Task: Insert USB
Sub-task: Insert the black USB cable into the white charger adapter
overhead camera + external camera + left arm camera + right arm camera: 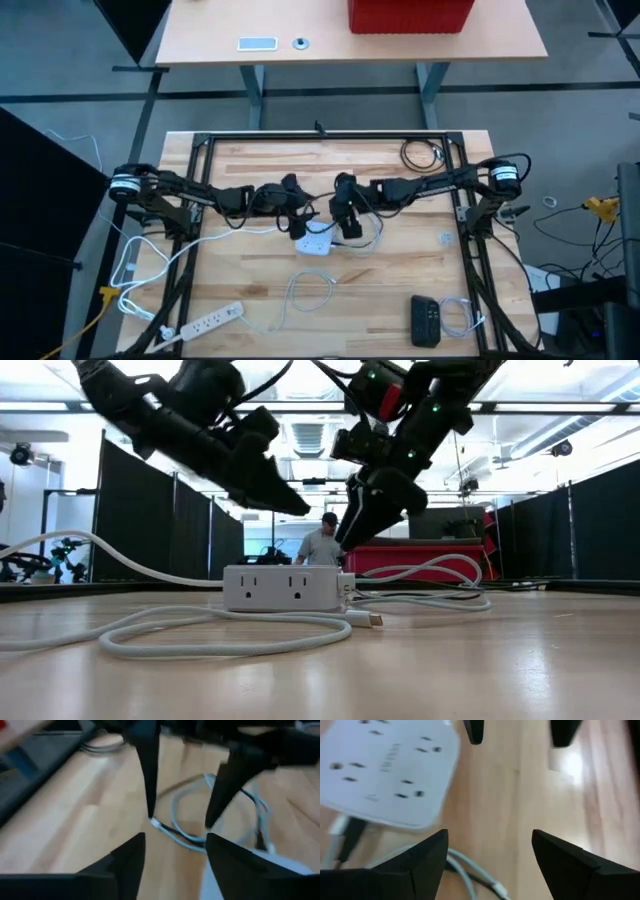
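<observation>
The table (250,300) has a pale butcher-block wood top inside a black frame. Near its middle lies a white power block (315,243), flat on the wood, with outlets facing sideways in the low view (285,587). A white cable (310,290) loops over the wood in front of it, and its plug end (372,619) rests on the surface just beside the block. A white power strip (210,322) lies near the front left corner, with its cord running off the left edge. A black remote-like device (426,321) lies at front right beside a thin coiled cable (457,318). A dark coiled cable (422,154) sits at the back right.
</observation>
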